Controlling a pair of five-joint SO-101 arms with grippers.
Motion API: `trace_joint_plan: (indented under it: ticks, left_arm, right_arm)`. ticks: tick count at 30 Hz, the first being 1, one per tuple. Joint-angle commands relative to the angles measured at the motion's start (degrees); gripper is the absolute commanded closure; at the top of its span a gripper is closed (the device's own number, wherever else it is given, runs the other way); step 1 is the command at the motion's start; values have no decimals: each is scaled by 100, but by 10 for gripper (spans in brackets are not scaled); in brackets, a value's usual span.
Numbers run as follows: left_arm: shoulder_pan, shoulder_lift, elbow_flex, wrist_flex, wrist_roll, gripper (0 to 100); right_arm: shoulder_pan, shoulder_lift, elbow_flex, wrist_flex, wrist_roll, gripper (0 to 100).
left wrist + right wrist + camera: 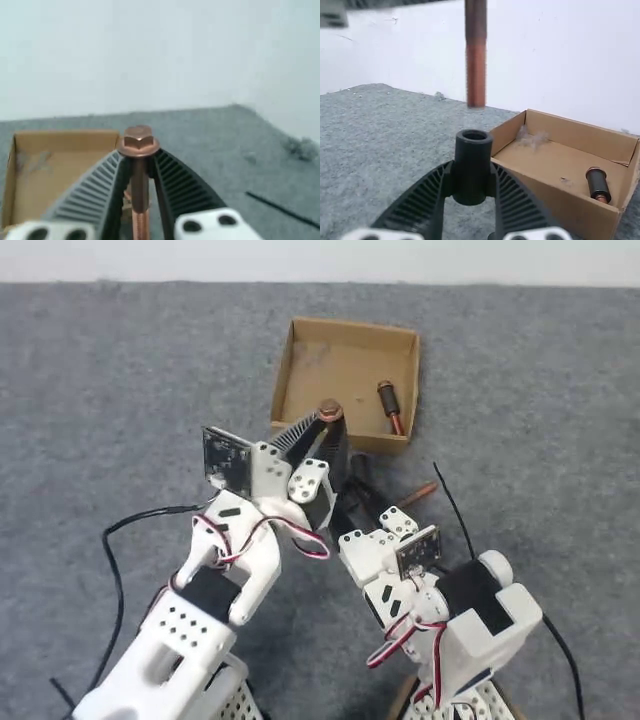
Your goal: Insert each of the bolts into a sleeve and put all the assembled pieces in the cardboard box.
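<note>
- While the cardboard box [340, 370] held one assembled piece [390, 405], my left gripper [139, 160] clamped the bolt [140, 192] under its head; I judged it rigid, slick metal.
- My right gripper [472, 172] held the sleeve [473, 150] mid-body, bore up, just beneath the bolt's tip.

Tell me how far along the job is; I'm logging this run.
Done: one assembled piece lies in the cardboard box. In hand: the left gripper holds a bolt head-up, its tip above the sleeve in the right gripper, not yet inserted. Left: that insertion, boxing it, and a second bolt lying on the carpet by the box.
</note>
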Motion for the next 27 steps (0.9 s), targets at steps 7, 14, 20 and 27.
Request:
trace_joint_plan:
  ticks: [7, 14, 20, 27]
  left_arm:
    - [-44, 527, -171, -264, -360, 988]
    - [26, 466, 48, -264, -360, 988]
    - [35, 466, 31, -264, -360, 988]
    - [79, 457, 40, -237, -360, 988]
  right_arm:
    - [-31, -40, 132, 4, 79, 992]
    - [-40, -40, 132, 13, 79, 992]
    - [-40, -40, 132, 13, 79, 992]
    - [-31, -40, 132, 22, 79, 992]
